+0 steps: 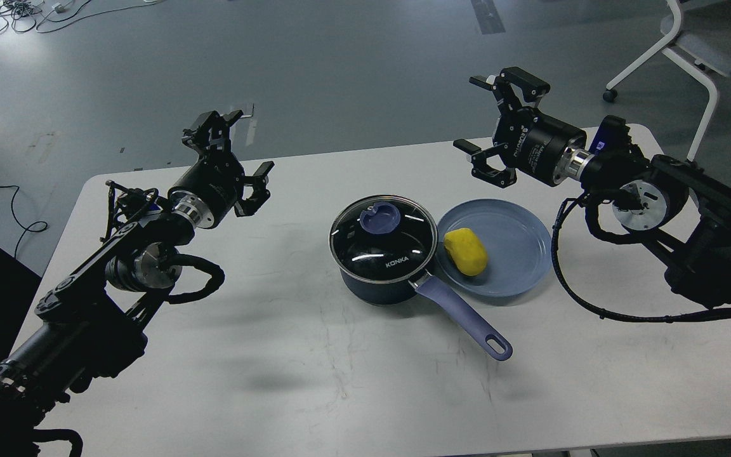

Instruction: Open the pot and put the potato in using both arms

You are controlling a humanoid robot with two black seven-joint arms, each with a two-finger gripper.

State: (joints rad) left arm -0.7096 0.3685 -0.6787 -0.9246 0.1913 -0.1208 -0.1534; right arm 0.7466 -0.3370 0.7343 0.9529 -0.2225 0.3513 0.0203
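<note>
A grey, glossy floor lay behind a white rectangular table (276, 355), with a tangle of black cables (4, 13) at the far left and one white-framed chair on casters (689, 51) at the far right.

Only a little writing could be read. The word "KONKA" stood in white on the glass lid (383, 238) of the small dark navy saucepan (378, 282), near the lid's front edge. White lettering ran around the barrel of the right wrist, too small to make out.

By count: one saucepan, one lid, one plate, one potato, two arms. The saucepan sat near the middle of the table, the lid closed on it, with its blue knob (379, 219) towards the back. Its long lavender-blue handle (460, 317) pointed towards the near right and ended in a hole. Just beside the pan, to the right, lay the shallow round blue plate (511, 266), its rim touching or almost touching the pan. The bright yellow oval potato (466, 251) lay on the plate's left part.

The black left gripper (238, 155) hung above the table's far left, well apart from the pan, its fingers spread wide and empty. The black right gripper (499, 120) hovered over the table's far edge behind the plate, also spread wide, holding nothing.
</note>
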